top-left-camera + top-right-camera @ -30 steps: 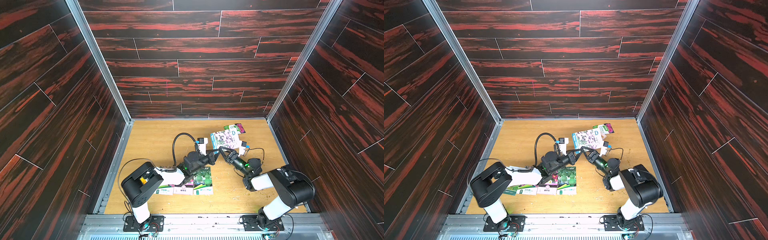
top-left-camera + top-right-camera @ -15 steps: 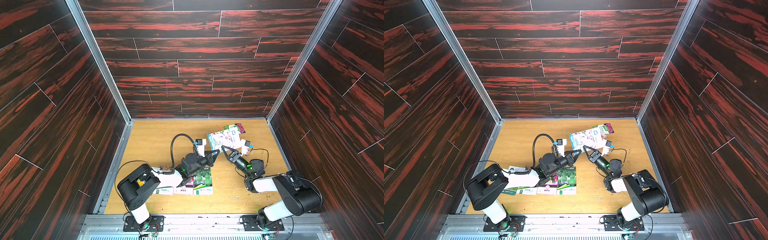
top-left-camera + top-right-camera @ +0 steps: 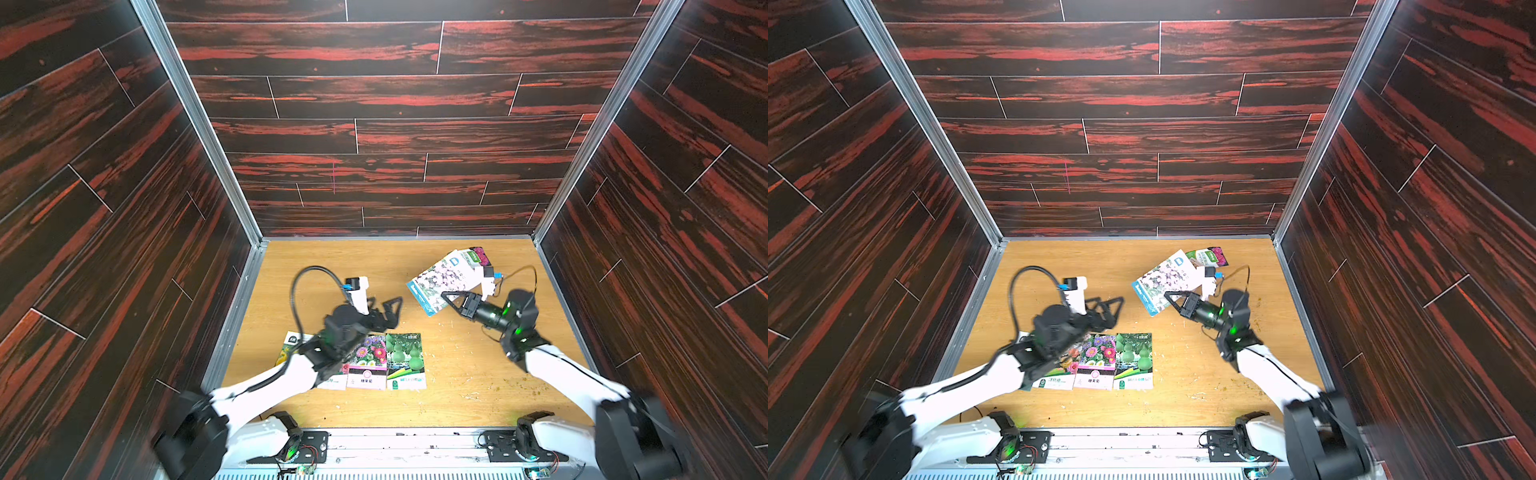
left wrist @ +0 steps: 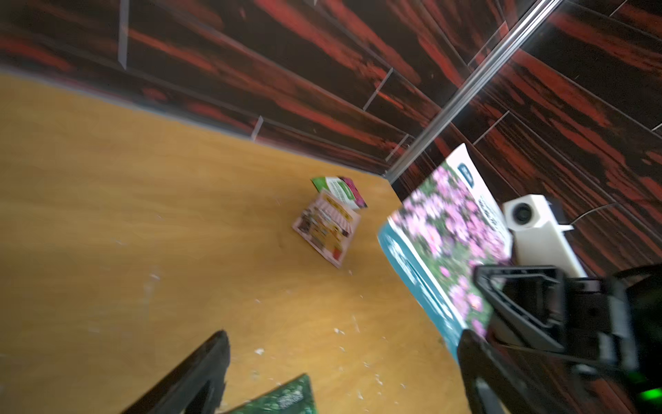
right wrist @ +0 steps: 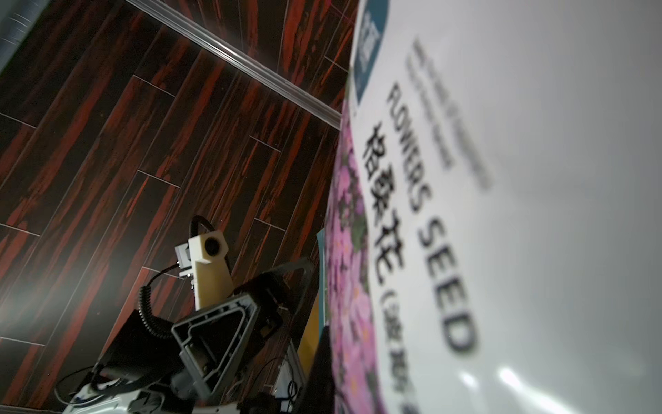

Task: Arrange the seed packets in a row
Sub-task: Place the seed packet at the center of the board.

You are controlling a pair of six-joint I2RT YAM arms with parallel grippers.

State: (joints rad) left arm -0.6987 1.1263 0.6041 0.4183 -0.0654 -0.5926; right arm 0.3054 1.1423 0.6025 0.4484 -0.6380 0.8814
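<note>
You are looking at seven seed packets in all. Nearest to you, four are lying side by side in a row on the wooden table [image 3: 332, 257]: a yellow flower packet [image 3: 291, 347], a half-hidden packet [image 3: 1054, 380] peeking out from under the left arm, a mixed flower packet [image 3: 368, 357] and a green gourd packet [image 3: 405, 359]. Their labels are too tiny to read.

Your left gripper [image 3: 384, 309] is hanging just past the row with its jaws spread wide, holding nothing.

Farther out, your right gripper [image 3: 446, 297] is pinching tight on the edge of a purple flower packet [image 3: 444, 280], holding it up and tilted. The right wrist view is showing big words on it, "FLOWERS SEED", beside Chinese letters.

Near the far right corner, two more are lying: a magenta packet [image 3: 478, 255] and, touching it, an orange picture packet [image 4: 327, 229]. Only the left wrist view is showing that one, because in both top views the held packet is covering it.
</note>
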